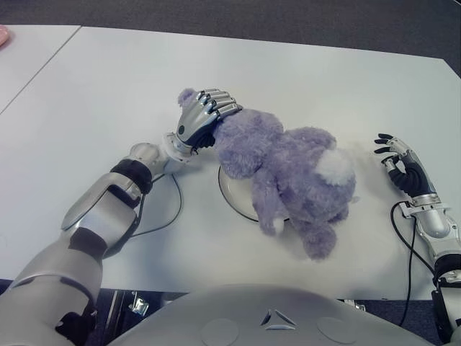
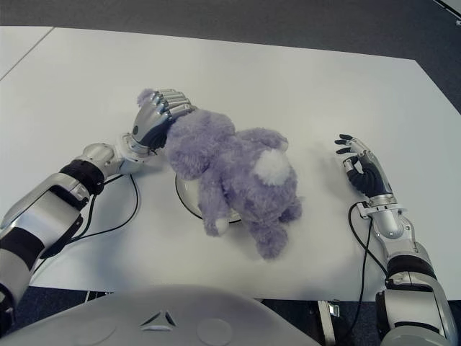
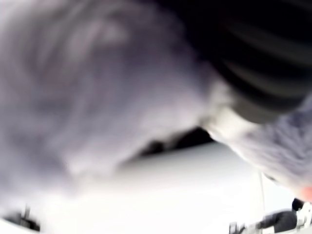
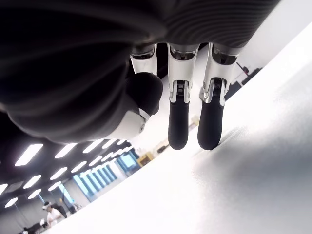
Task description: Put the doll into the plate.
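Observation:
A fluffy purple doll [image 1: 288, 173] with a white patch lies face down across a white plate [image 1: 229, 194] in the middle of the table. Only the plate's left rim shows from under it. My left hand [image 1: 205, 115] is curled over the doll's head, and one ear pokes out behind the knuckles. In the left wrist view purple fur [image 3: 97, 97] fills the picture right against the palm. My right hand [image 1: 400, 164] is to the right of the doll, apart from it. Its fingers [image 4: 178, 124] are partly bent and hold nothing.
The white table [image 1: 108, 94] stretches far to the back and left, with a seam to a second table at the far left. Black cables [image 1: 169, 216] loop beside the left forearm, and another cable [image 1: 403, 241] runs by the right wrist. A pink object [image 1: 3, 34] sits at the far left corner.

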